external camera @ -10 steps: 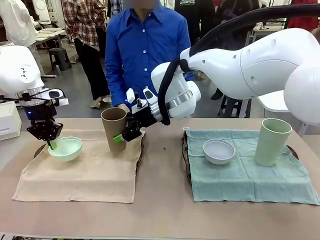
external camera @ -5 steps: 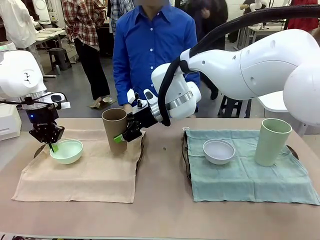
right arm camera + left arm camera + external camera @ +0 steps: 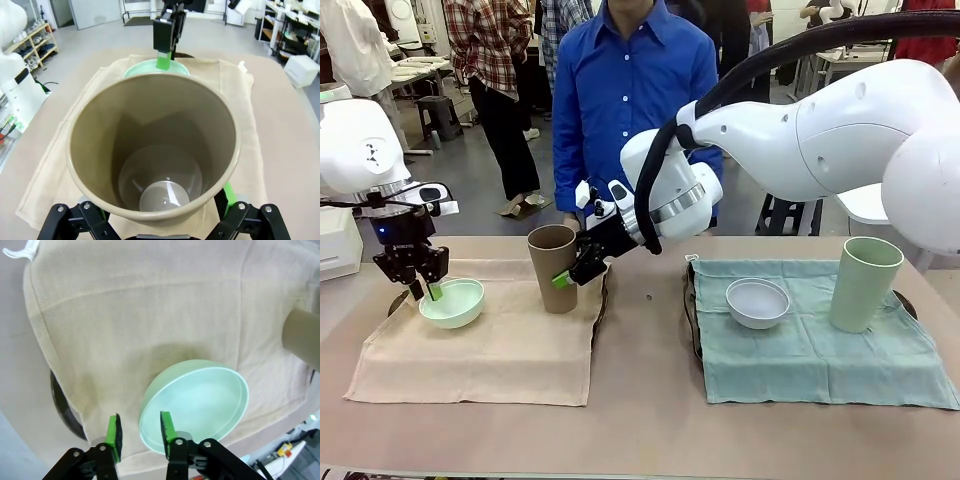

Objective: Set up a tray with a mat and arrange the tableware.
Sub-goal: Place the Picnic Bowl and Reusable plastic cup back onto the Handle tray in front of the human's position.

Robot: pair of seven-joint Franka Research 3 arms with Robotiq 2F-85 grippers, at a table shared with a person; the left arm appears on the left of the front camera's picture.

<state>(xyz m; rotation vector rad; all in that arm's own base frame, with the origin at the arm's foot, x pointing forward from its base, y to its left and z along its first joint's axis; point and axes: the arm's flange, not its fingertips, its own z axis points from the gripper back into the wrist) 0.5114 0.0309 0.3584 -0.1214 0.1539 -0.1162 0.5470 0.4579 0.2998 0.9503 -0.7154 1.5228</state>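
Front view: left gripper (image 3: 423, 288) fingers apart astride the mint green bowl (image 3: 452, 302) rim, left of frame. Right gripper (image 3: 570, 272) fingers apart around the tan brown cup (image 3: 553, 267), left of centre.

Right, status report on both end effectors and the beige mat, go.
Left end effector open, astride the mint green round bowl rim. Right end effector open around the tan brown tall cup, upright on the beige cloth mat. Nothing in the way.

Left mat (image 3: 480, 350) carries a bowl (image 3: 452, 303) at its far-left corner, a cup (image 3: 554, 268) near its far-right corner; right mat (image 3: 810, 350) likewise.
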